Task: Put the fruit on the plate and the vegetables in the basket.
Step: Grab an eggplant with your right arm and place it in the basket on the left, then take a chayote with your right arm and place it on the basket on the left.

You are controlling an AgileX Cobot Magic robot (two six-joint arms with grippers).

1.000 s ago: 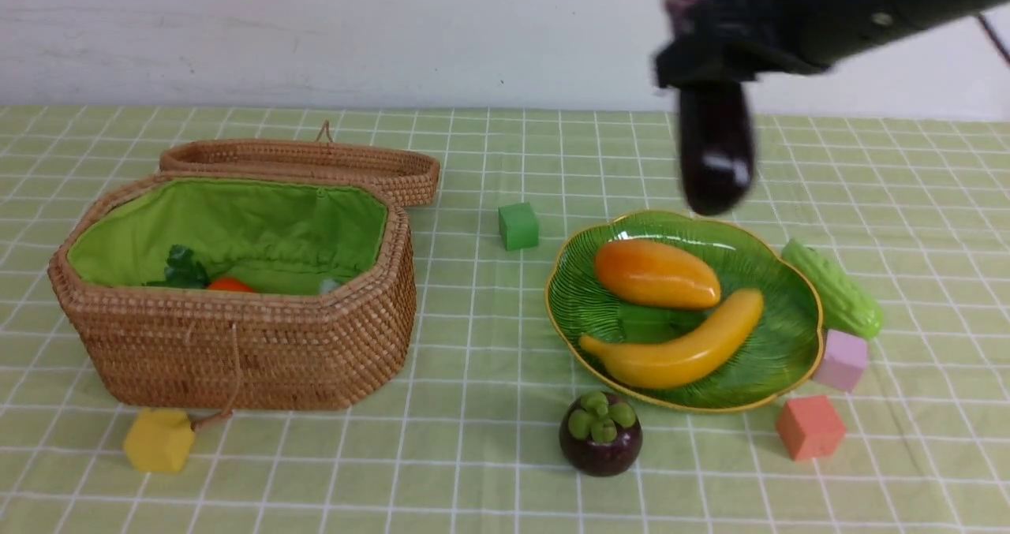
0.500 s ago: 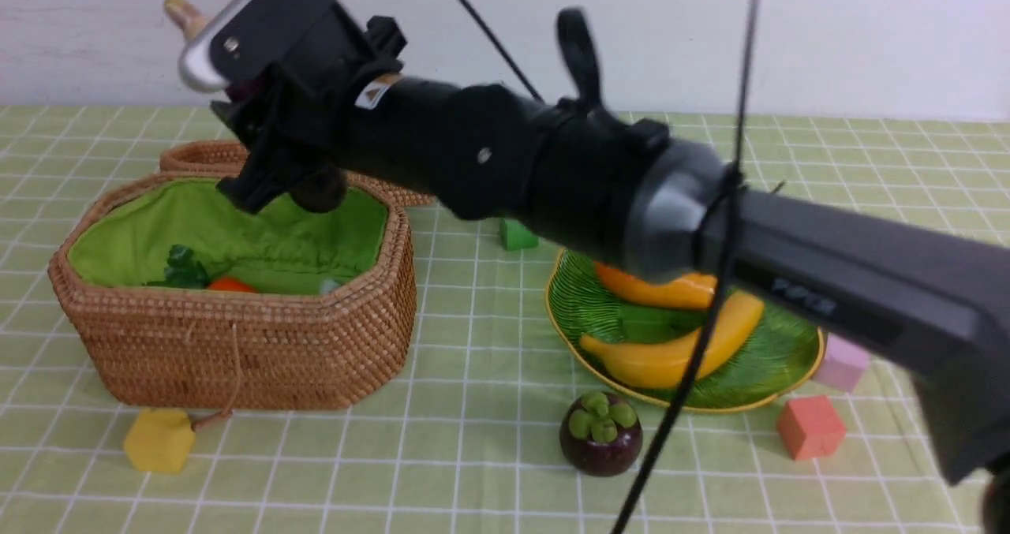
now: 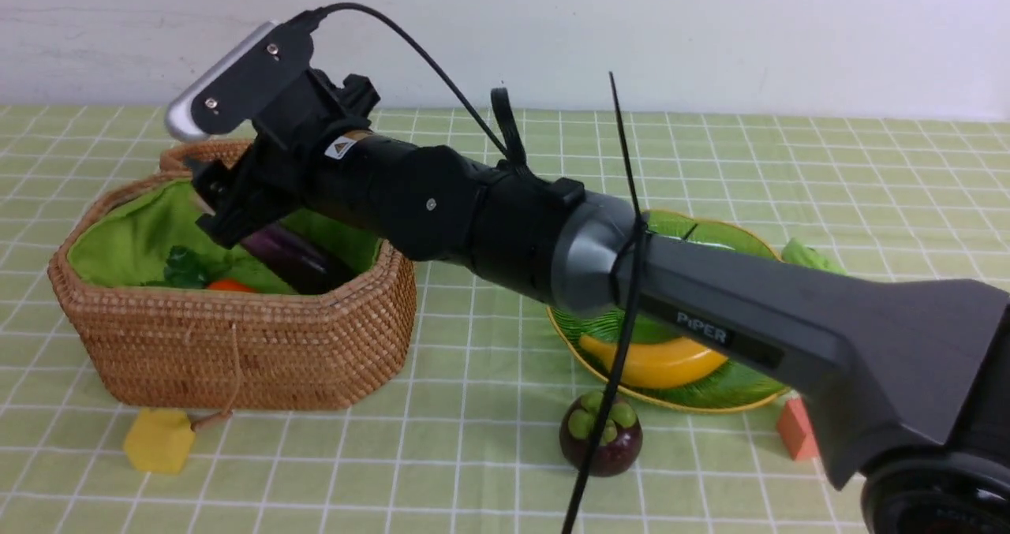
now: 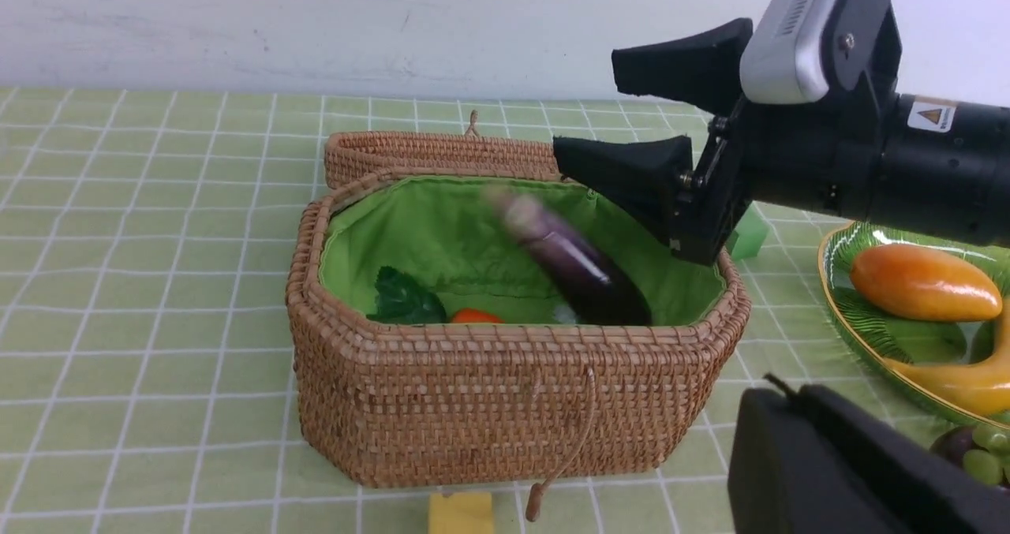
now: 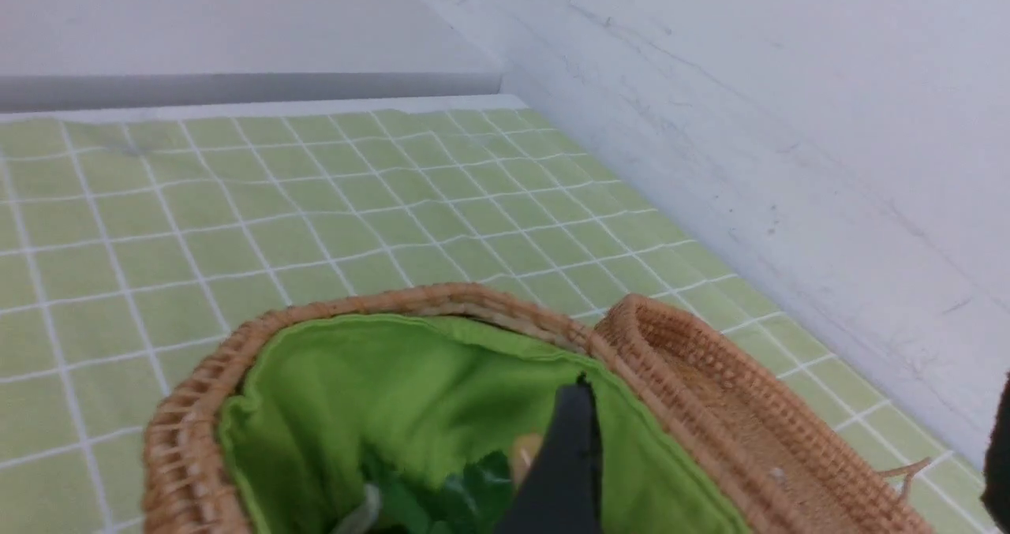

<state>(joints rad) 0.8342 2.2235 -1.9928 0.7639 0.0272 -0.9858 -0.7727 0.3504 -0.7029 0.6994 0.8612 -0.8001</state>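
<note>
The wicker basket (image 3: 237,352) with green lining stands at the left. The purple eggplant (image 3: 288,256) lies tilted inside it beside the carrot (image 3: 229,285), and looks blurred in the left wrist view (image 4: 580,270). My right gripper (image 3: 217,207) hangs over the basket, jaws wide apart and empty (image 4: 588,104). The green plate (image 3: 710,230) holds the banana (image 3: 655,360) and the mango (image 4: 923,281), which my arm hides in the front view. The mangosteen (image 3: 604,435) sits on the cloth in front of the plate. The green gourd (image 3: 809,256) peeks out behind the plate. My left gripper (image 4: 781,400) is shut, raised well above the table.
The basket lid (image 3: 197,155) lies flat behind the basket. A yellow cube (image 3: 158,439) sits at the basket's front, a red cube (image 3: 797,431) by the plate, a green cube (image 4: 746,234) between basket and plate. My right arm spans the middle of the table.
My right arm swung left from above the plate to over the basket with the eggplant. The jaws opened and the eggplant dropped into the basket.
</note>
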